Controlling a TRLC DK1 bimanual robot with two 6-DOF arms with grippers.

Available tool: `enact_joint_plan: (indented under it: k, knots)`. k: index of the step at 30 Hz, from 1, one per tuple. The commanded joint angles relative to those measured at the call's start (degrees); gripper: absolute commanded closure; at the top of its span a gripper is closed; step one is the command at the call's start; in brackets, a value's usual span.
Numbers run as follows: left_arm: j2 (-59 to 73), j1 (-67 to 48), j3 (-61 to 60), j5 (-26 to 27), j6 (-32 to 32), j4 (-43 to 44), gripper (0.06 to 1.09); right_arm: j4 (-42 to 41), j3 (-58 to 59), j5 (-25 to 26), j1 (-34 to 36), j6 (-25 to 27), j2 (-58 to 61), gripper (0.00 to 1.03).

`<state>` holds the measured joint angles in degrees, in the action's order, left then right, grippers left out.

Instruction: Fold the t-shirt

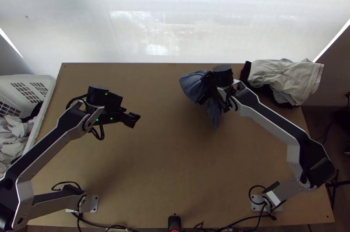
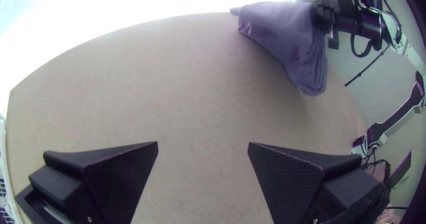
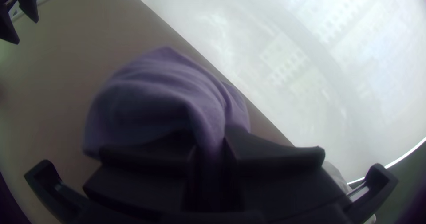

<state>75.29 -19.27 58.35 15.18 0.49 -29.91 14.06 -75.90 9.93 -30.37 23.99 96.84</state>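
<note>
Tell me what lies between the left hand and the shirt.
Bare table lies between the left hand and the shirt, as the left wrist view shows.

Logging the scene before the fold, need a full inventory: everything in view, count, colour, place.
T-shirt: one, blue, bunched where gripped, hanging over the table's far half
Table: one, light wood, under the arms
Clothes pile: one, off-white over black, far right corner
Basket: one, white, table's left side
Clothes in basket: uncountable, pale and dark, inside
Translucent screen: white, beyond the far edge
Device: one, black, near edge, middle
Cables: several, black, near edge
Floor: dark, right
Arms: two, silver and black, left and right
Left gripper: one, black, open above the table
Right gripper: one, black, shut on the t-shirt
</note>
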Motion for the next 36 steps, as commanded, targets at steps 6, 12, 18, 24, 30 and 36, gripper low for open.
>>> enact_joint_plan:
  k: [6,12,18,24,30,36]
  knots:
    - [-0.58,0.11,-1.48,-0.06,0.21,-0.06,0.10,2.63,-1.53,-3.08,12.88,-5.71,-11.32,1.00]
    - [-0.14,-0.07,-1.57,-0.06,0.12,0.38,0.10,4.22,-4.61,-5.89,20.61,-9.13,-15.36,1.00]
    - [-0.05,0.02,-1.66,-0.06,0.12,0.38,0.10,5.18,-9.09,-7.39,26.68,-12.21,-16.77,1.00]
    - [-0.49,0.02,-2.27,-0.06,0.39,0.12,0.10,5.18,-14.37,-10.37,35.91,-15.20,-16.15,1.00]
    - [-0.84,0.02,-3.24,-0.15,0.65,0.03,0.10,5.18,-17.88,-15.38,46.37,-17.48,-15.54,1.00]
    - [-0.93,0.02,-4.21,-0.15,0.74,-0.06,0.10,5.18,-23.07,-21.01,58.93,-21.88,-12.55,1.00]
